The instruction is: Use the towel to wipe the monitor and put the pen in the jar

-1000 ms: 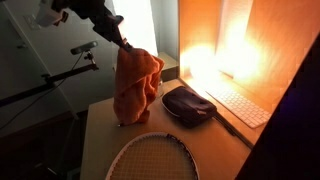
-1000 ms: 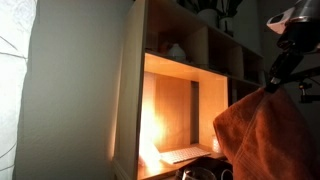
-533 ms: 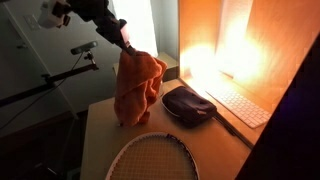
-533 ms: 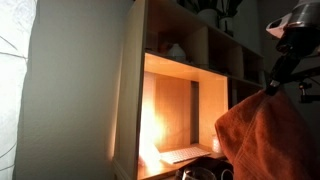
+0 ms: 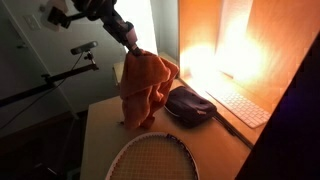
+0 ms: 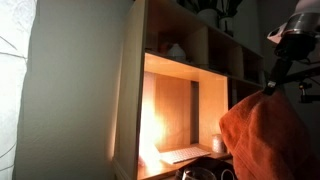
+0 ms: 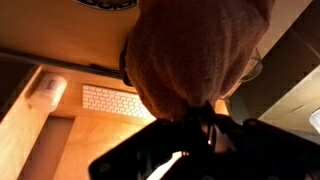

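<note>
In an exterior view, a dark stand (image 5: 60, 85) rises well to the left of the pouch (image 5: 190, 105), off the tabletop (image 5: 100, 125). Up and to the left of the pouch, the arm comes down at a slant. Its fingers (image 5: 130, 42) are closed on a top fold of the towel (image 5: 148, 90).

The orange towel hangs from that grip in a loose bundle. Its lower edge comes down close to the tabletop just left of the pouch, but whether it touches the surface cannot be told. A white glowing lampshade (image 5: 140, 20) stands behind the towel. A racket (image 5: 155, 160) lies in front of the pouch, at the near edge. The pouch itself is dark and lies flat.

Just right of the pouch sits a white keyboard (image 5: 240, 103). Beyond the keyboard the lit wood of the shelf unit (image 5: 237, 35) glows brightly, well apart from the towel.

In an exterior view, the towel (image 6: 262, 135) hangs under the fingers (image 6: 272, 75), to the right of a lit wooden shelf unit (image 6: 175, 100).

In the wrist view, the keyboard (image 7: 110, 100) lies to the left of the towel (image 7: 195, 55), which bulges out from the closed fingers (image 7: 205, 112).
</note>
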{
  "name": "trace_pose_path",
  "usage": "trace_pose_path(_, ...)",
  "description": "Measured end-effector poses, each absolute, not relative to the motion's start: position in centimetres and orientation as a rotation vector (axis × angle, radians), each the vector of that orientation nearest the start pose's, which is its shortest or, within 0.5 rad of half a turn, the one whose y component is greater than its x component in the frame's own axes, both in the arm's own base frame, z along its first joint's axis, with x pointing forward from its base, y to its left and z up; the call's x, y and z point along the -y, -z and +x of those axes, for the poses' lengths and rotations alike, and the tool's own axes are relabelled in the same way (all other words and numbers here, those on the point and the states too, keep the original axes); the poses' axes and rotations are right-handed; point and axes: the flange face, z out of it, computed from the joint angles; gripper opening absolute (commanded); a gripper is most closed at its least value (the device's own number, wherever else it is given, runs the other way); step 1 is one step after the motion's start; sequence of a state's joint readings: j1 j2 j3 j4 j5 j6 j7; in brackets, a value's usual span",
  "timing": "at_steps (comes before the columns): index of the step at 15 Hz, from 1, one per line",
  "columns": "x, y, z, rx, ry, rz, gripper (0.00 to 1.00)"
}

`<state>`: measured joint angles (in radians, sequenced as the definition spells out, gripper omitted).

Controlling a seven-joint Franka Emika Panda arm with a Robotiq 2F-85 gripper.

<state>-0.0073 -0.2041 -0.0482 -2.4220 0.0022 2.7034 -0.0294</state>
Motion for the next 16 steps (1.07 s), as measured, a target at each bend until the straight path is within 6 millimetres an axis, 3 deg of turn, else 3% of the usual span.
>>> trace_pose_path(16,7.1,-43.3,50.1,-0.523,0.725,-2.962,0.04)
